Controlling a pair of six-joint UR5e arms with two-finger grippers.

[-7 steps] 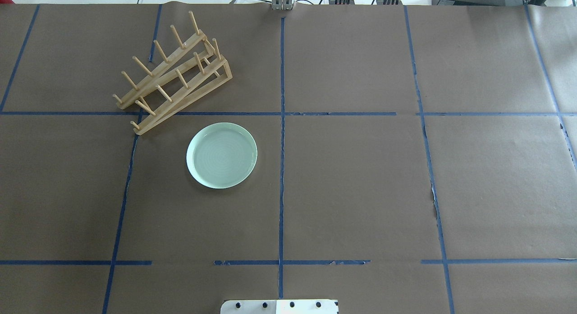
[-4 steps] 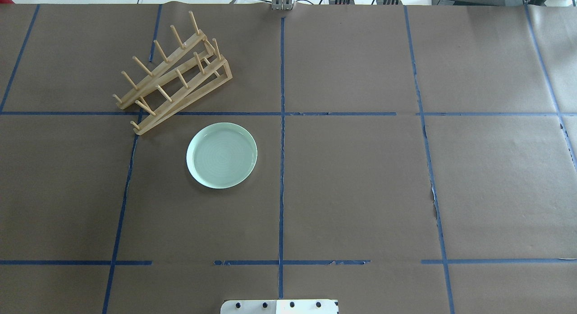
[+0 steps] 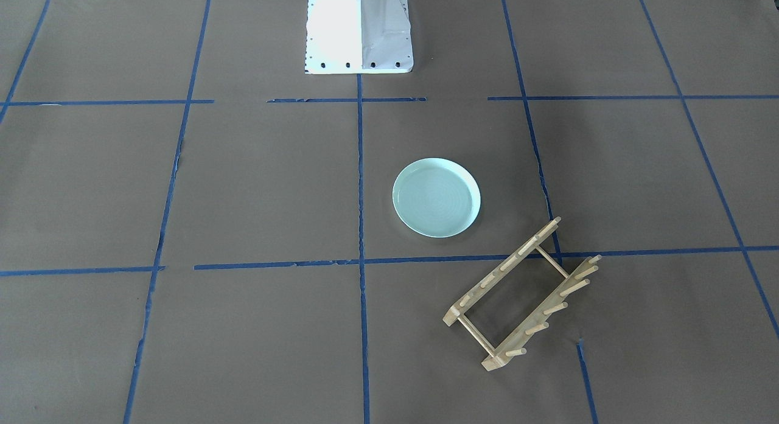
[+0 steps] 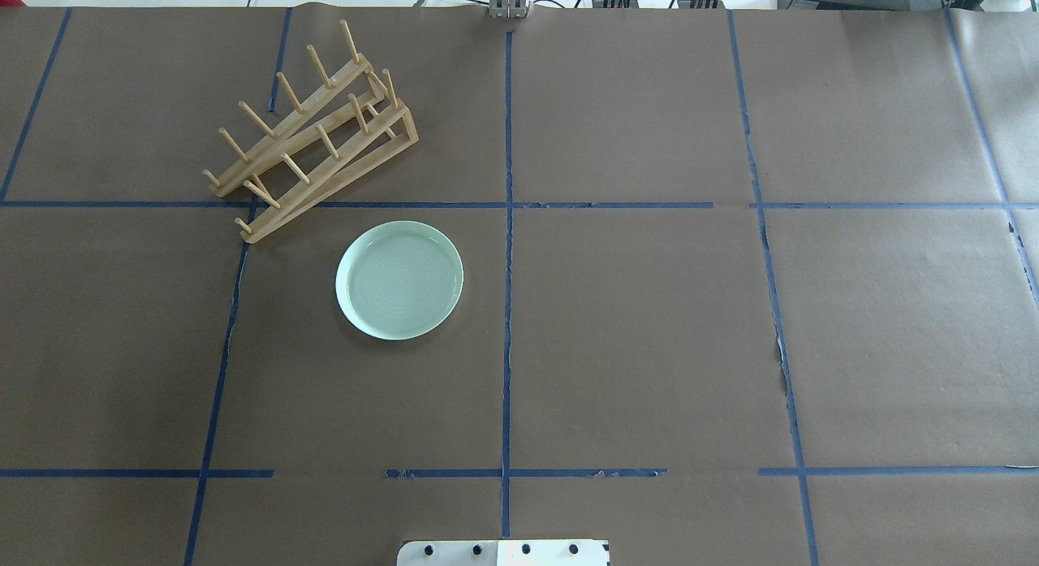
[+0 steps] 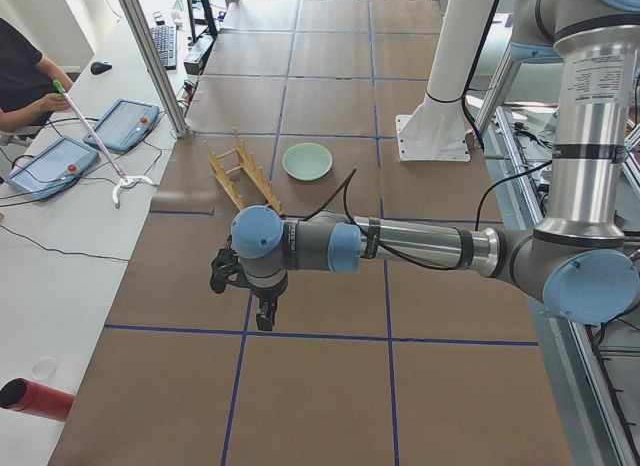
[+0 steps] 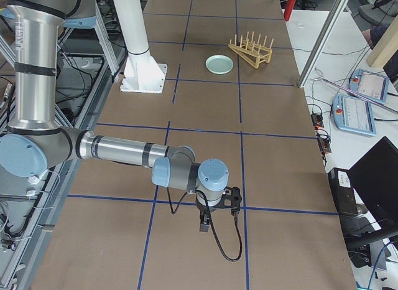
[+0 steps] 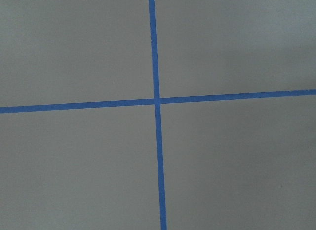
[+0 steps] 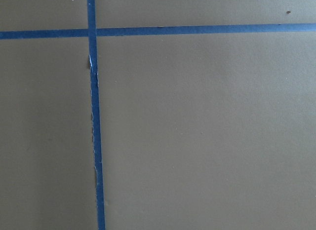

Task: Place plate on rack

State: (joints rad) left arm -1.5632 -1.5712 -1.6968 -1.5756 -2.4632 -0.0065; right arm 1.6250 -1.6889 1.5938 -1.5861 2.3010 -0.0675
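The pale mint-green plate (image 4: 399, 280) lies flat on the brown table, left of the centre line; it also shows in the front view (image 3: 436, 197). The light-wood rack (image 4: 312, 136) stands just beyond it, angled, its pegs upright and empty, and it shows in the front view too (image 3: 523, 296). A small gap separates plate and rack. My left gripper (image 5: 262, 311) hangs over the table's left end, far from both. My right gripper (image 6: 205, 224) hangs over the right end. Both show only in side views, so I cannot tell whether they are open or shut.
The white robot base (image 3: 359, 28) stands at the table's near edge. Blue tape lines (image 4: 507, 225) grid the brown paper. Tablets (image 5: 50, 161) and a person sit at a side table on the left; a red cylinder (image 5: 35, 398) lies there.
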